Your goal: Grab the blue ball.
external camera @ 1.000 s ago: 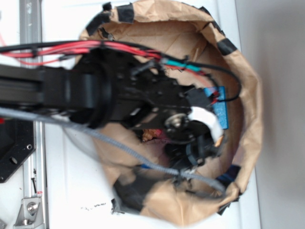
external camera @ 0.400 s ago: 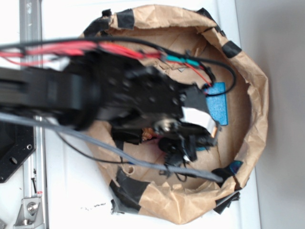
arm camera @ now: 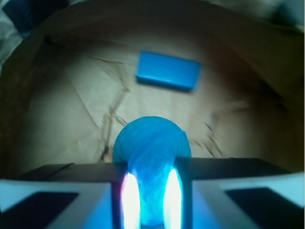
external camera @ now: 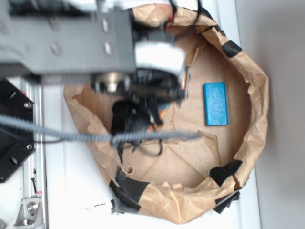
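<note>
While clamped in hand (arm camera: 151, 191): blue ball (arm camera: 151, 143).

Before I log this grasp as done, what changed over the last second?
The arm pulled back from the far right of the crumpled brown paper bowl toward its left and upward. The gripper is now shut on the dimpled teal-blue ball. The flat blue rectangular block, uncovered now, stayed put.

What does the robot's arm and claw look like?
The arm is a blurry grey boxy piece with round screws and a white patch near its end. Under it hang black parts and a grey braided cable. Up close, the claw has flat black fingers.
</note>
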